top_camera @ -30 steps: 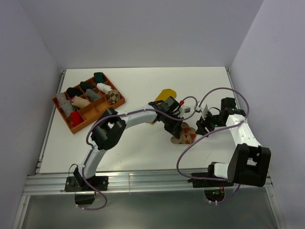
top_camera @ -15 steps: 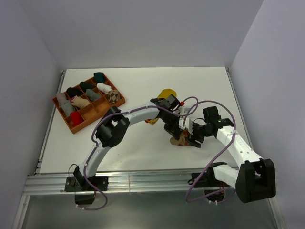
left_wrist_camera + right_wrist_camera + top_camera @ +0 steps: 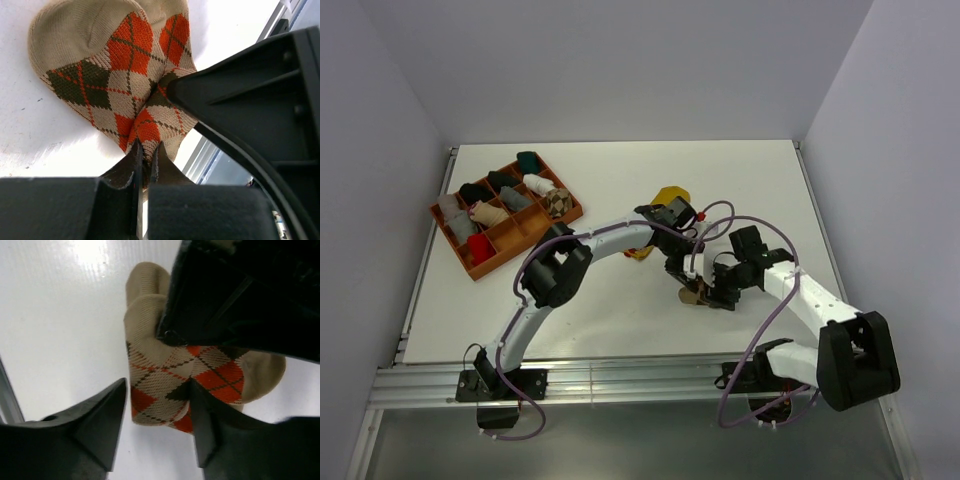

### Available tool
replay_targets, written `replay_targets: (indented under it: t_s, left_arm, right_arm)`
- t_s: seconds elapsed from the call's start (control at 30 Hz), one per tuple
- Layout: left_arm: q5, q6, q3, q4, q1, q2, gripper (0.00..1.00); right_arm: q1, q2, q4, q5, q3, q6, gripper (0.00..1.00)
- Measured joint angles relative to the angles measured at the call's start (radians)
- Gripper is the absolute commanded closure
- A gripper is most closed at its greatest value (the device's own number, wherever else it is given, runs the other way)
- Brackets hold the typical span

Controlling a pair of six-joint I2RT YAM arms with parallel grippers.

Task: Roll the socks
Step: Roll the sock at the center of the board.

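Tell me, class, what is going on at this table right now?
Both arms are working on one orange, brown and cream argyle sock, which lies on the white table. The left gripper is shut, pinching a fold of the sock. The right gripper is open, with a finger on either side of the sock's end and not yet closed on it. A mustard sock lies just behind them. A tray of small bundles sits at the far left.

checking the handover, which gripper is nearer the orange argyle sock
Left. The left gripper is shut on the orange argyle sock, pinching its edge. The right gripper is open with the sock between its jaws, contact unclear.
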Motion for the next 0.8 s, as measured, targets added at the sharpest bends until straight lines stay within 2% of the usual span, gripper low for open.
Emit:
replay_targets:
  t_s: [0.07, 0.17, 0.2, 0.23, 0.4, 0.6, 0.8]
  left_arm:
    - [0.003, -0.009, -0.002, 0.004, 0.001, 0.001, 0.94]
    - [0.011, -0.032, -0.014, 0.027, 0.003, 0.002, 0.84]
    - [0.015, -0.046, -0.025, 0.042, 0.005, 0.002, 0.77]
    - [0.018, -0.064, -0.041, 0.065, 0.008, 0.002, 0.74]
    - [0.02, -0.208, -0.202, 0.243, 0.038, -0.056, 0.67]
    - [-0.095, -0.356, -0.412, 0.453, 0.073, -0.209, 0.66]
    - [-0.251, -0.396, -0.541, 0.613, 0.1, -0.359, 0.68]
  right_arm:
    - [0.013, 0.013, 0.019, 0.018, 0.0, 0.017, 0.55]
    - [0.02, 0.056, 0.024, 0.036, 0.012, 0.049, 0.62]
    - [0.02, 0.073, 0.022, 0.037, 0.022, 0.059, 0.63]
    - [0.02, 0.087, 0.019, 0.039, 0.031, 0.069, 0.64]
    - [0.02, 0.121, 0.014, 0.033, 0.054, 0.106, 0.66]
    - [0.005, 0.189, -0.02, 0.011, 0.104, 0.121, 0.66]
    - [-0.039, 0.314, -0.125, -0.038, 0.205, 0.11, 0.65]
